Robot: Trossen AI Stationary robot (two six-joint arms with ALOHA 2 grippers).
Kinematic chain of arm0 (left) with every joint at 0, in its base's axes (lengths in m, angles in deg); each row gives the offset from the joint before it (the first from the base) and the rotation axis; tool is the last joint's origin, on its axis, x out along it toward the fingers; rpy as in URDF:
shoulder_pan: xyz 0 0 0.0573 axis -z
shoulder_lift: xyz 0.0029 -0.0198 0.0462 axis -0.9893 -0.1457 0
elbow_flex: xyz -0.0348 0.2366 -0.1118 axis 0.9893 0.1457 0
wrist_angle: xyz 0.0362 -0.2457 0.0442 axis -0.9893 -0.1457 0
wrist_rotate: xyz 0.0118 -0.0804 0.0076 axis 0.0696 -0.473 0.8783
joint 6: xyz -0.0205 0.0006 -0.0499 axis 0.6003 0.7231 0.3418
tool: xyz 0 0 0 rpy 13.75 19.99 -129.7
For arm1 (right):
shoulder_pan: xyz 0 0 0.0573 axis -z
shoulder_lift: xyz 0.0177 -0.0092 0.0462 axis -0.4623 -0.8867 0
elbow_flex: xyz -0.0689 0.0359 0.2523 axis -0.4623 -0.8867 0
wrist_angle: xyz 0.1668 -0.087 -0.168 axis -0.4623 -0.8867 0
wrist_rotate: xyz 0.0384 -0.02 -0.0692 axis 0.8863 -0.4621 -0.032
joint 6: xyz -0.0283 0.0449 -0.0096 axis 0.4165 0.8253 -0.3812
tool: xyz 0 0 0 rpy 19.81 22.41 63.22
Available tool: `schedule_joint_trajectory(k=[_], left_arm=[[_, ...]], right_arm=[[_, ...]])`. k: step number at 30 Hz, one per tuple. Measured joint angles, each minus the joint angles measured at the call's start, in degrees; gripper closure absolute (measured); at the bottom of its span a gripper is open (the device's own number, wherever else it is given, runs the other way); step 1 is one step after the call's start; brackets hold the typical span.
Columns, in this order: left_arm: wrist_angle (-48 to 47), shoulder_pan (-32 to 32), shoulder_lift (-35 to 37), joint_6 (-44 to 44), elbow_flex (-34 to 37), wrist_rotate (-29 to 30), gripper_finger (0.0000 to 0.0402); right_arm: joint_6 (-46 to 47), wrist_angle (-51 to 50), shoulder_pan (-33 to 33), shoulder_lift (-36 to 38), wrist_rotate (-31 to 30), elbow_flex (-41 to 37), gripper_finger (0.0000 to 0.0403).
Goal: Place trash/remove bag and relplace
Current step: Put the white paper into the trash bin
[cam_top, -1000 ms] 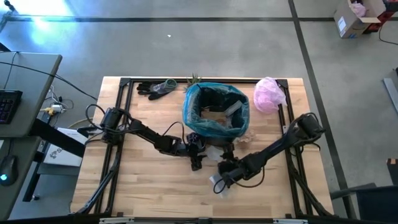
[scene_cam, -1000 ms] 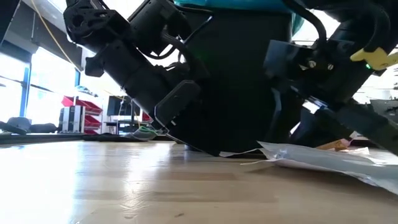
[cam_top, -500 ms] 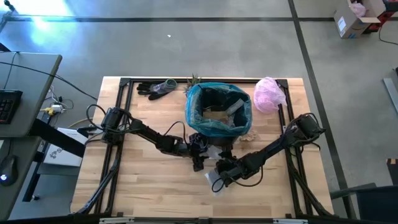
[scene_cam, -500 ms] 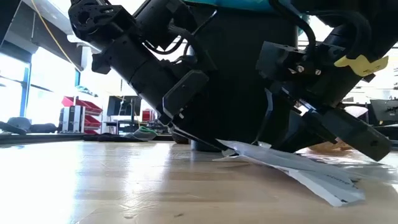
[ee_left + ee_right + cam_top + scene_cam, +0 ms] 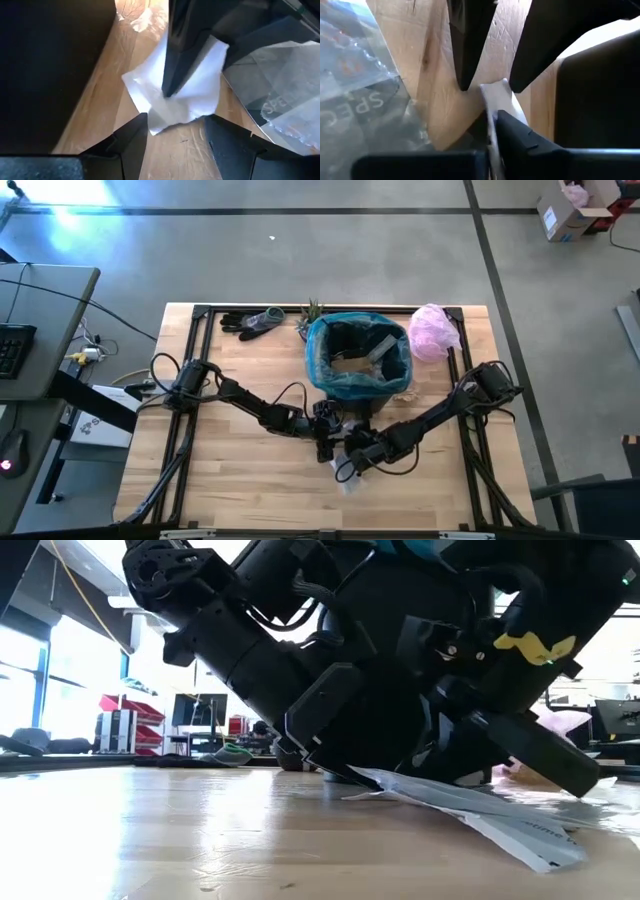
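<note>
I had the right tool pinching a white scrap beside the bin, the left tool spread open just across from it.

The right tool [image 5: 347, 468] was pressed together on the white paper scrap [image 5: 175, 85] — a grip at its edge, low to the tabletop [image 5: 230, 470], so the piece could be lifted clear; the left tool [image 5: 324, 442] sat with fingers [image 5: 127, 142] spread either side of the same scrap, I judged to steady it; a clear plastic wrapper [image 5: 480, 815] lay touching it on the wood; the teal bag [image 5: 357, 358] lined the bin just behind both tools, mouth open to take the trash — some already inside.
</note>
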Motion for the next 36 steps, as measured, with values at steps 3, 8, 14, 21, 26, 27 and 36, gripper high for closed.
schedule_joint_trajectory(k=[3, 8, 14, 21, 26, 27, 36], left_arm=[[-0.6, 0.1, 0.1, 0.0, 0.0, 0.0, 0.0219], [-2.0, 0.8, 0.9, 0.9, 0.0, -0.8, 0.0219], [-7.9, 4.0, 6.9, 2.3, 0.5, -1.5, 0.0220], [-9.3, 11.3, 15.6, 4.8, 0.3, 1.9, 0.0219], [-4.4, 17.3, 16.7, 5.1, 0.3, 9.1, 0.0219], [-4.0, 18.2, 16.4, 5.0, 0.3, 10.5, 0.0219], [-2.6, 21.4, 16.2, 5.6, 0.3, 14.2, 0.0220]], right_arm=[[2.0, -0.6, -0.5, 0.0, -0.1, 0.2, 0.0396], [5.4, -8.0, -3.1, -0.2, -1.8, 4.3, 0.0402], [7.4, -20.7, -7.6, -0.2, -5.9, 15.3, 0.0403], [9.6, -35.9, -11.5, -0.1, -13.7, 33.3, 0.0403], [3.9, -43.4, -12.0, 0.0, -20.0, 49.1, 0.0403], [1.4, -44.3, -12.0, 0.0, -21.1, 52.5, 0.0403], [-3.2, -55.9, -1.5, 1.2, -21.6, 77.1, 0.0403]])
